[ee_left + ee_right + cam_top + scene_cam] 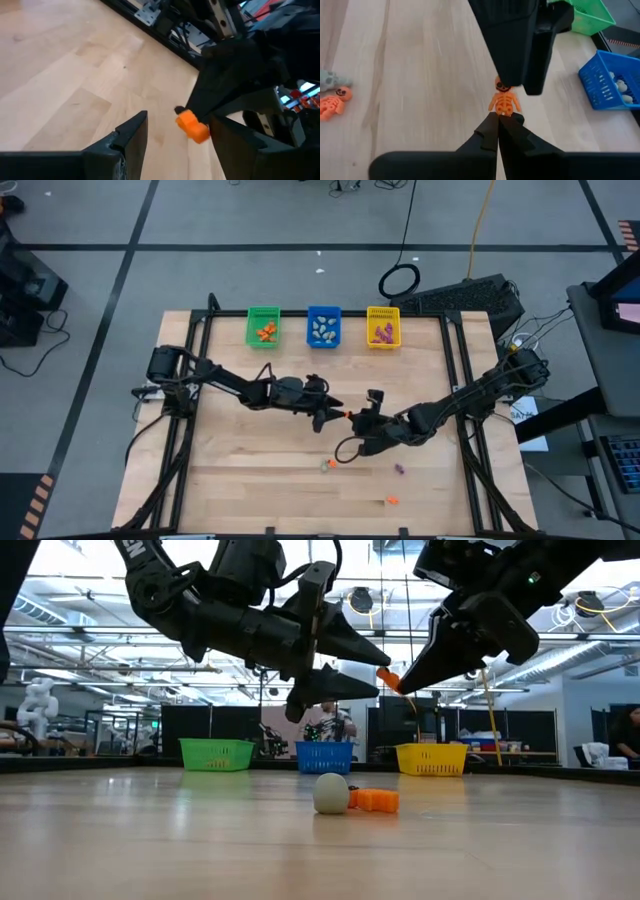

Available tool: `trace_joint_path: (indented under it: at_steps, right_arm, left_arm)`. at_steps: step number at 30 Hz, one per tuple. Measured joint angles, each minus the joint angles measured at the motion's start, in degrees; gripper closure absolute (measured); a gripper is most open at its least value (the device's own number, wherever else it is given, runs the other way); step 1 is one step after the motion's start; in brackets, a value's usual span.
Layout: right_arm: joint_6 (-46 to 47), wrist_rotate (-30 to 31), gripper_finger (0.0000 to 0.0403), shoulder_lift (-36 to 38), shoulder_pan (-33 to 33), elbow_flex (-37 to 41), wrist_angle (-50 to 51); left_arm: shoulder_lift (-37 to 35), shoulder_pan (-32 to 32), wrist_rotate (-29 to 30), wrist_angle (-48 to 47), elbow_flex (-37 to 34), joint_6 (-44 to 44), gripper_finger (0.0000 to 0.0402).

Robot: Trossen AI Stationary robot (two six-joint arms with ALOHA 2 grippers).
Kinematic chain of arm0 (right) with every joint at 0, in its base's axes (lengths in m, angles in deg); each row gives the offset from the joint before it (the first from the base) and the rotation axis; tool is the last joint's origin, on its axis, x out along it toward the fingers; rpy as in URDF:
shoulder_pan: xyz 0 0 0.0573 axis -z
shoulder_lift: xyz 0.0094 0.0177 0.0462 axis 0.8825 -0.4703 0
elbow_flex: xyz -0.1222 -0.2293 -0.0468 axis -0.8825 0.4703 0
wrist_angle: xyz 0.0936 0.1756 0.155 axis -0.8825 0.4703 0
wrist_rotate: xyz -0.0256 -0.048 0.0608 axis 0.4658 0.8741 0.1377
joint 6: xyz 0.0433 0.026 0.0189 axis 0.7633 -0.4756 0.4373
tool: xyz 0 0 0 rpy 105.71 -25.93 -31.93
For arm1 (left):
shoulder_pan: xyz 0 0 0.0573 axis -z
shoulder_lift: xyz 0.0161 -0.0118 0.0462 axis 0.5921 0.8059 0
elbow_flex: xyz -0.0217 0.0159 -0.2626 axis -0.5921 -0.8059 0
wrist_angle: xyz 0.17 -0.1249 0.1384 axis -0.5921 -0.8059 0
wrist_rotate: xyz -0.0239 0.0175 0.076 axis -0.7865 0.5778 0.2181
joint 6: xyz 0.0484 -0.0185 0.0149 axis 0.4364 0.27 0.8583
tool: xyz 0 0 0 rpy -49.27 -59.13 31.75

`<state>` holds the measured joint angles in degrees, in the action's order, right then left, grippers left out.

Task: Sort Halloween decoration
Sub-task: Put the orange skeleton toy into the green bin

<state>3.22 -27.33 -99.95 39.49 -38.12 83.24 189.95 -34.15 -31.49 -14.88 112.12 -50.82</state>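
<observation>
Two grippers: they meet tip to tip above the middle of the table, as for a handover.
Right gripper (499,121): fingers pressed together, pinching the orange skeleton (503,101) at its lower end.
Left gripper (177,131): fingers part open, holding nothing.
Key relation: the orange skeleton sticks out from the right fingertips toward the left gripper, its long axis in line with the right fingers; its head end is just at the left fingertips, and in the left wrist view it sits in the gap between them.
Nearer arm: both are at the piece; only the right one holds it.
Likely goal: green bin (263,326), already holding orange pieces, on the left arm's side.
Other pieces: some still lie on the table near its front.
</observation>
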Motion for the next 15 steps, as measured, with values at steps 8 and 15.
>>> trace_joint_path:
  at_steps: [8, 15]
  right_arm:
    - [-1.4, 0.0, 0.0403, 0.0, 0.0, 0.0, -1.7]
    - [-1.4, 0.0, 0.0403, 0.0, 0.4, 0.0, -2.3]
  left_arm:
    - [0.0, 0.1, -0.7, -0.4, 0.0, 0.0, 0.0216]
    - [0.0, 0.1, -2.1, 0.0, 0.0, 0.8, 0.0284]
